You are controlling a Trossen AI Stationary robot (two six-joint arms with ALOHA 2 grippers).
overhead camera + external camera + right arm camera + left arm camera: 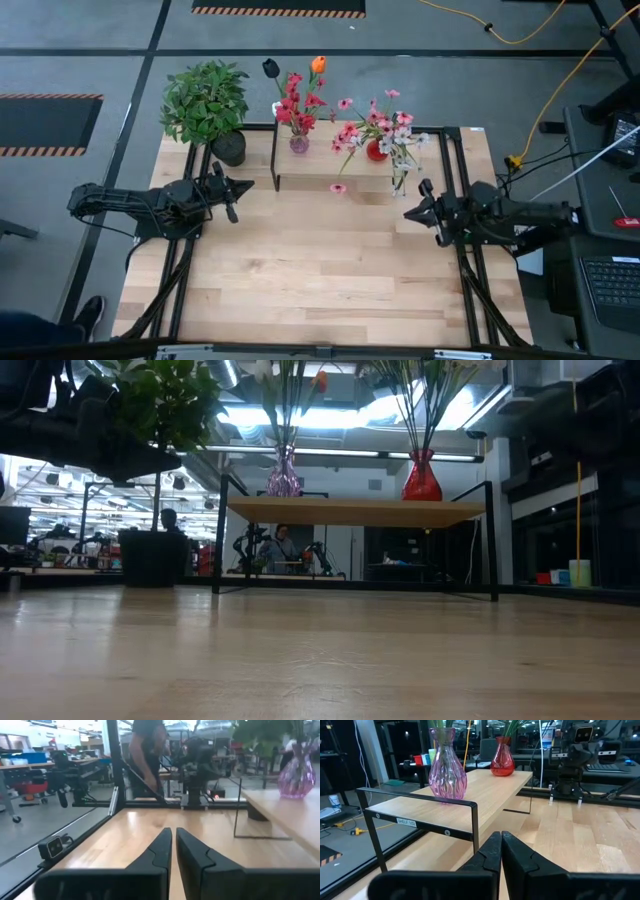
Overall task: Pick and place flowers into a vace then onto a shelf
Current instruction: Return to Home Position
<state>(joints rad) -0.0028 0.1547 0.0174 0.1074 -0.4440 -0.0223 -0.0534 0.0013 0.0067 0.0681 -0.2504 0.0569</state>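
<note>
Top view and three side views of the work table (330,280). We see its broad wooden surface lying open from the near edge up to the shelf (350,168), with black rails running along both side edges.

The left gripper (244,186) is held well above the left rail side, level with the shelf's front edge and pointing toward it. Its own wrist view shows the fingers (490,851) pressed together, with nothing held. The right gripper (412,211) mirrors it at the right side, just clear of the shelf's right front leg. There too the fingers (161,845) are all but touching and hold nothing. We note that the two grippers are well apart, with bare wood between them.

A potted plant (205,100) stands at the far left corner, just beside the shelf's left end. One pink bloom (338,188) from the red vase hangs out over the front of the shelf. In the low view a person (283,546) shows in the room beyond.

The shelf stands at the far edge and carries two containers, both upright. The purple vase (299,144) is at its left end and the red vase (376,152) toward the right. The flowers (298,105) are shared between them: red, orange and dark blooms in the purple vase, pink and white ones in the red.
</note>
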